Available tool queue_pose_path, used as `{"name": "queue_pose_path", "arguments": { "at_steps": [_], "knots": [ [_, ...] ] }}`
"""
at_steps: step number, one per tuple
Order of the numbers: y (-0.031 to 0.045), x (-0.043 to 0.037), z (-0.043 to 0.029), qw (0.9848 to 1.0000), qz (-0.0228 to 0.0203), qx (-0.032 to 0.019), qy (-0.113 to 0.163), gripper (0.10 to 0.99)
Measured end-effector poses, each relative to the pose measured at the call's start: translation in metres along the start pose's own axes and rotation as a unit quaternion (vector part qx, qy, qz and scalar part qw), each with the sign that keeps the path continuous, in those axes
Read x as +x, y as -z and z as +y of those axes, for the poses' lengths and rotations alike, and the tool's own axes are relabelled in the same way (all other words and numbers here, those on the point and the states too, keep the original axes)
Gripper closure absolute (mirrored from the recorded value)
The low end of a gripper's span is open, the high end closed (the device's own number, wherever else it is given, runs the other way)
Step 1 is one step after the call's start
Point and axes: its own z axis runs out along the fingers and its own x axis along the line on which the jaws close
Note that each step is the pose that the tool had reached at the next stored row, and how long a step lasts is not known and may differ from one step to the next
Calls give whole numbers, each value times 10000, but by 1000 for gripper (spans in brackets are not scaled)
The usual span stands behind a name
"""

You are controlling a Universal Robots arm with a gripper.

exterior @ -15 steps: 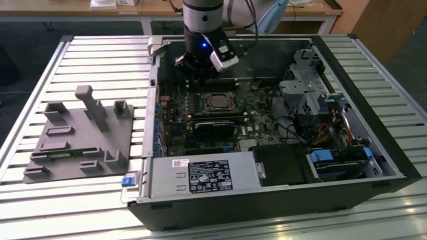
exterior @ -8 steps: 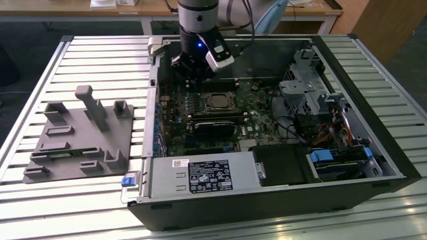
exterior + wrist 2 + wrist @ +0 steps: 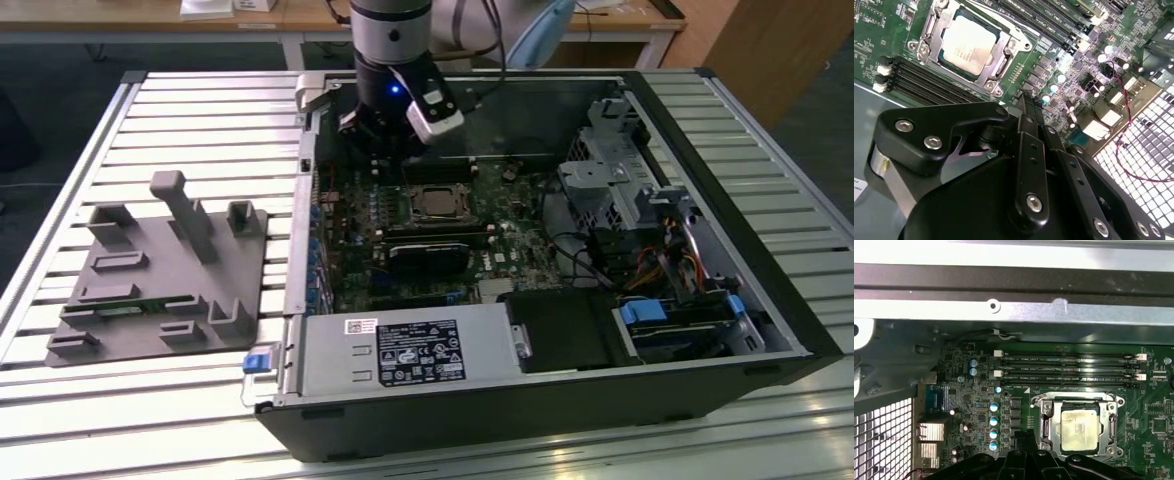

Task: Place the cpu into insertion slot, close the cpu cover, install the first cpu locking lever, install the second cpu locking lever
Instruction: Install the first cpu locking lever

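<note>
Cpu (image 3: 968, 44) seated, cover (image 3: 1002, 59) lying flat over it.
My end effector (image 3: 1027, 102), pinched narrow and empty, hangs near the cpu, upper centre of the exterior view.

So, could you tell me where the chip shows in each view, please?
Exterior view: the chip sits in the middle of the open case.
Second wrist view: the chip lies between two banks of memory slots.
First wrist view: the chip lies beside the memory slots.
Shared landmark: the silver frame around it.
</note>
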Motion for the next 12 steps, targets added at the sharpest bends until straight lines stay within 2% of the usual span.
{"name": "queue_pose_path", "arguments": {
  "at_steps": [9,12],
  "knots": [
    [11,38,23,10000,-13,1,1,980],
    [10,46,59,10000,-13,0,1,980]
  ]
}}
